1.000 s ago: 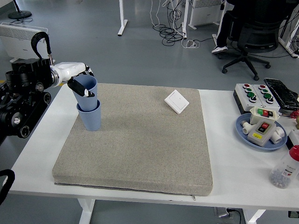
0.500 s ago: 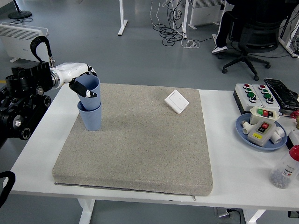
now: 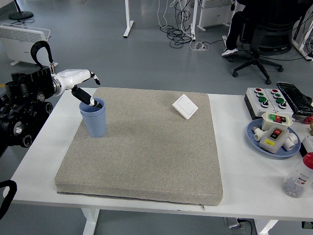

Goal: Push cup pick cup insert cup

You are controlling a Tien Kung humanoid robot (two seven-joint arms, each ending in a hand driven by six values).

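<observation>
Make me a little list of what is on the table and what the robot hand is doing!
cups: two blue plastic cups, one nested inside the other, upright on the mat's far left part
mat: grey square fabric mat
left hand: white robot left hand, fingers open, one finger dipping over the cup rim
right hand: not seen
switch: white flat square switch plate on the mat's far side
tray: round blue tray with button boxes, right of the mat

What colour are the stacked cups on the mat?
Light blue. The cups show best in the head view, near the mat's far left corner.
</observation>
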